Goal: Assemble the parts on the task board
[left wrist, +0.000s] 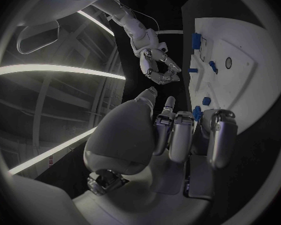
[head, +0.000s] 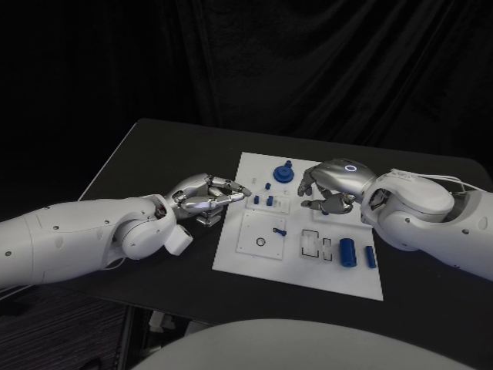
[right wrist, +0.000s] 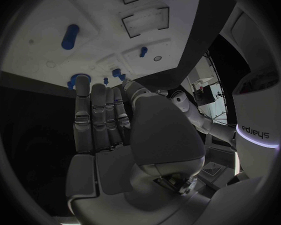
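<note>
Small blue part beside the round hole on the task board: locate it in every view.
Head view: small blue part just beyond the round hole, on the board's left half.
Left wrist view: small blue part beside that hole.
Right wrist view: small blue part beside it.
Shared landmark: the round hole.

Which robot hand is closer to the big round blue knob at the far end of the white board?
Right. The right hand hovers just beside the blue knob, while the left hand sits off the task board's left edge, farther away.
</note>
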